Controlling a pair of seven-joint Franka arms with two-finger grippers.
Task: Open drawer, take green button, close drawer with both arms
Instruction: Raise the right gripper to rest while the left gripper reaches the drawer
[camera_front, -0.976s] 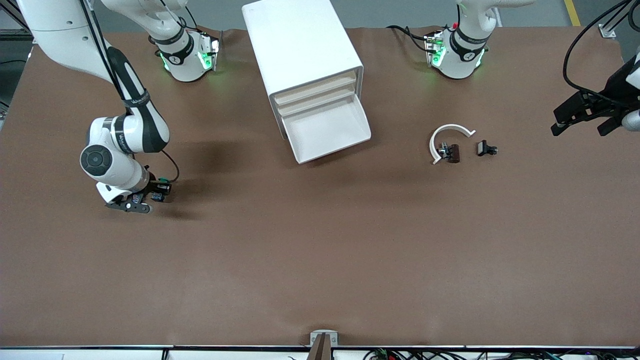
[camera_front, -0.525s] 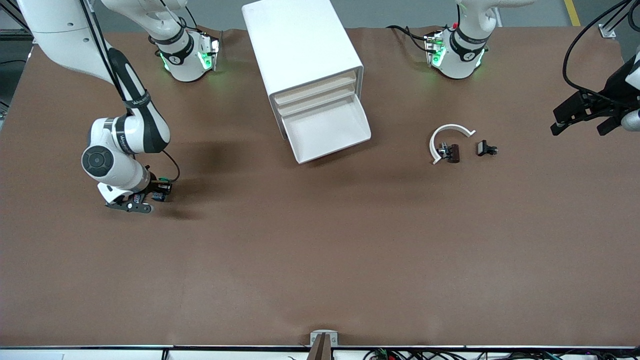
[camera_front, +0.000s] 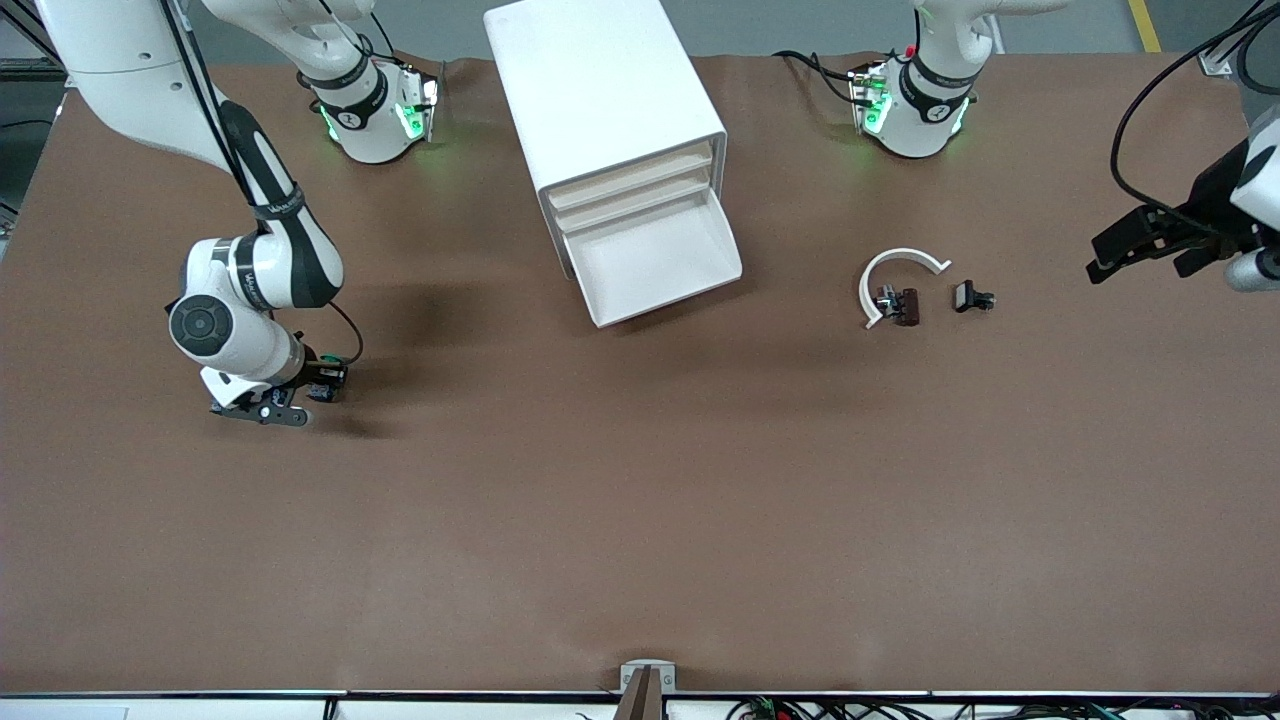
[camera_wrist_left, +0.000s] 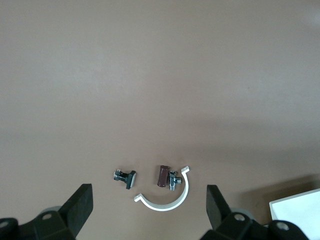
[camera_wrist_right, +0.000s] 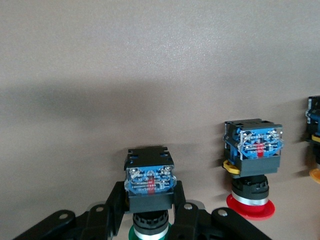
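- Brown matte tabletop (camera_front: 640, 500) fills your whole view, with both arms' green-lit bases along the top edge.
- Your right gripper (camera_front: 262, 410) is low over the table at the right arm's end, jaws clamped on the small green-capped push button with the black-and-blue body (camera_wrist_right: 149, 186). It sits cap down between the black fingers (camera_wrist_right: 181, 210).
- Just beside it in the right wrist view stands a red-capped push button (camera_wrist_right: 252, 165).
- Mid-table you've got the white plastic drawer cabinet (camera_front: 605, 110), its bottom drawer (camera_front: 655, 262) pulled open.
- Toward the left arm's end lie a white curved plastic clip (camera_front: 890, 275), a small brown block (camera_front: 907, 306) inside its curve, and a small black part (camera_front: 970, 297) near them.
- Your left gripper (camera_front: 1145, 240) hangs over that end of the table, jaws spread wide and holding nothing.
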